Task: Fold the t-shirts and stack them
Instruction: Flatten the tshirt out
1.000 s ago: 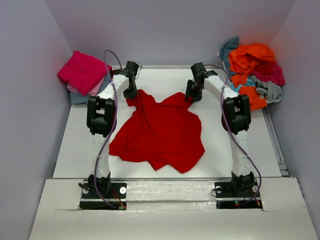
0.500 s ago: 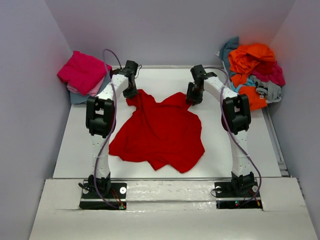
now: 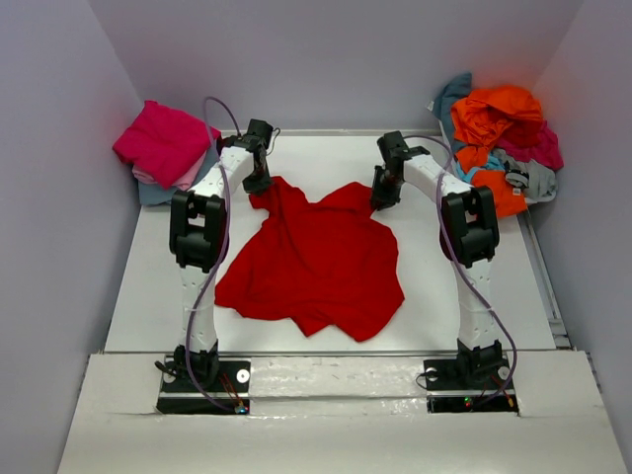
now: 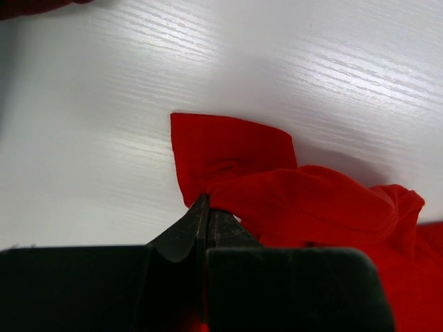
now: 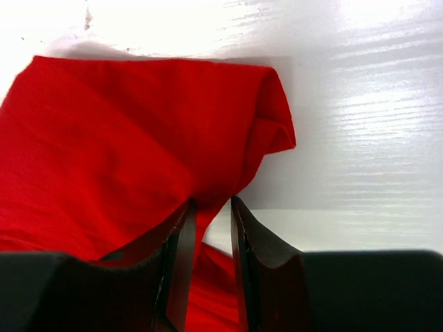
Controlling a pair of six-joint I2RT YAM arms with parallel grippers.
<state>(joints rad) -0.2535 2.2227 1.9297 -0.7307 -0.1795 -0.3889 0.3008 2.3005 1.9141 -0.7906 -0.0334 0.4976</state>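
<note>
A bright red t-shirt lies rumpled and spread over the middle of the white table. My left gripper is at its far left corner, shut on a fold of the red cloth, with the fingertips pressed together. My right gripper is at the far right corner. In the right wrist view its jaws stand a narrow gap apart, the red shirt's folded corner hanging between them and the table showing through the gap.
A stack of folded shirts, magenta over pale pink and grey-blue, sits at the back left. A loose heap of orange, teal, maroon and grey shirts lies at the back right. Walls close in on three sides.
My right gripper's jaws have narrowed around the shirt's far right corner, and its wrist has shifted slightly. The left arm and the shirt have not moved.
</note>
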